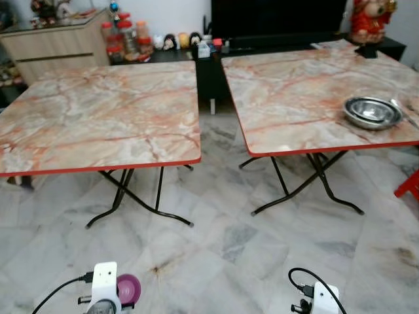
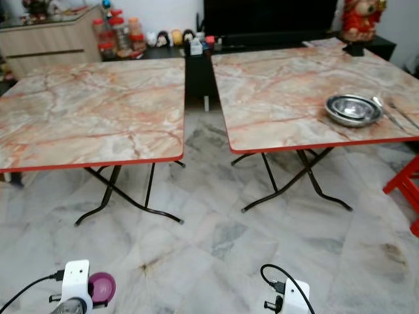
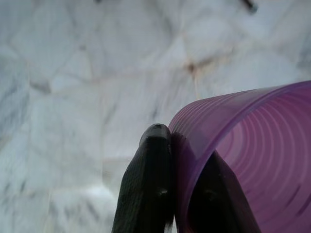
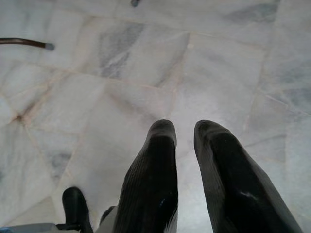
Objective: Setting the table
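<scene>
A purple plastic cup [image 1: 128, 288] hangs low over the floor at the lower left, with my left gripper [image 3: 182, 138] shut on its wall, one finger [image 3: 150, 179] outside and one inside. My right gripper [image 4: 185, 128] hangs at the lower right over the floor tiles, its fingers nearly together with nothing between them. Two marble-patterned folding tables with red edges stand ahead: the left table [image 1: 98, 118] has a bare top, and the right table [image 1: 294, 98] carries stacked steel bowls [image 1: 372, 111] with a spoon [image 1: 404, 111] beside them.
A gap of floor [image 1: 216, 150] runs between the two tables, whose black folding legs [image 1: 131, 196] splay out beneath. A red stool [image 2: 406, 190] stands at the far right. Behind are a dark TV cabinet [image 1: 275, 39], jars [image 1: 124, 39] and a wooden sideboard [image 1: 52, 42].
</scene>
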You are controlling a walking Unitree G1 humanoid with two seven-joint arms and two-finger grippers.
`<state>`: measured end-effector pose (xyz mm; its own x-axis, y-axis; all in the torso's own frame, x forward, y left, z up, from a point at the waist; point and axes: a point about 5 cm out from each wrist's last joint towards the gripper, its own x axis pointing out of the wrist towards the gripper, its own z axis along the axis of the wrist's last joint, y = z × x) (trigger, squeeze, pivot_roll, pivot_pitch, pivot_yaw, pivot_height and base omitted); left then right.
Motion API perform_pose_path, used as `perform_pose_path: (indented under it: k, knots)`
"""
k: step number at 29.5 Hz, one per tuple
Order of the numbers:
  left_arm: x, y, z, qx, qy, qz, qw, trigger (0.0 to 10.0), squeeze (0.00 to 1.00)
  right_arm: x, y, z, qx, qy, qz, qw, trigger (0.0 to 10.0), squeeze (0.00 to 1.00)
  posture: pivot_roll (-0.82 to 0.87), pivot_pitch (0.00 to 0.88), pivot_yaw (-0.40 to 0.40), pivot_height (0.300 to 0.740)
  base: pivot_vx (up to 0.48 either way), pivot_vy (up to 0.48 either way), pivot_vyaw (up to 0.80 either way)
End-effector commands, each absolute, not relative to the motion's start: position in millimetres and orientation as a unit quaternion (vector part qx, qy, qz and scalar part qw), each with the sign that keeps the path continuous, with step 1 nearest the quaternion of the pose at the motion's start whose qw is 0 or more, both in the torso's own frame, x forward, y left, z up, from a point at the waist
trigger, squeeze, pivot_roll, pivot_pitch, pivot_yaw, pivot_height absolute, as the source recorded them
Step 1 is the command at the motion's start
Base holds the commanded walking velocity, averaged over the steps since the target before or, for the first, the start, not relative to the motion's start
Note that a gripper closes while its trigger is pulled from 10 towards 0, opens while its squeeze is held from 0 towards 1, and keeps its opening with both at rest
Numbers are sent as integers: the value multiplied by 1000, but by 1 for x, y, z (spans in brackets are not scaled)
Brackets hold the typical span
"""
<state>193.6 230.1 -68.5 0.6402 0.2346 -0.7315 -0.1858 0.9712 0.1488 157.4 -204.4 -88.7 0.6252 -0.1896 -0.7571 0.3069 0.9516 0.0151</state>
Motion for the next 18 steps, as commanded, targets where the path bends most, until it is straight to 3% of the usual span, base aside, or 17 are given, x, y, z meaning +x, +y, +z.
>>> perform_pose_path:
  k: [1, 14, 18]
  knots:
    - [184, 233, -74, 40, 435, 110, 893, 10000, 0, 160, -201, -88, 79, 407, -140, 899, 10000, 0, -19, 0, 43, 740, 0, 0, 0]
    - [163, 232, -85, 60, 481, 106, 868, 10000, 0, 156, -199, -91, 65, 423, -126, 895, 10000, 0, -16, 0, 43, 740, 0, 0, 0]
    - [162, 232, -86, 60, 483, 106, 867, 10000, 0, 157, -200, -90, 73, 417, -132, 896, 10000, 0, -17, 0, 42, 740, 0, 0, 330]
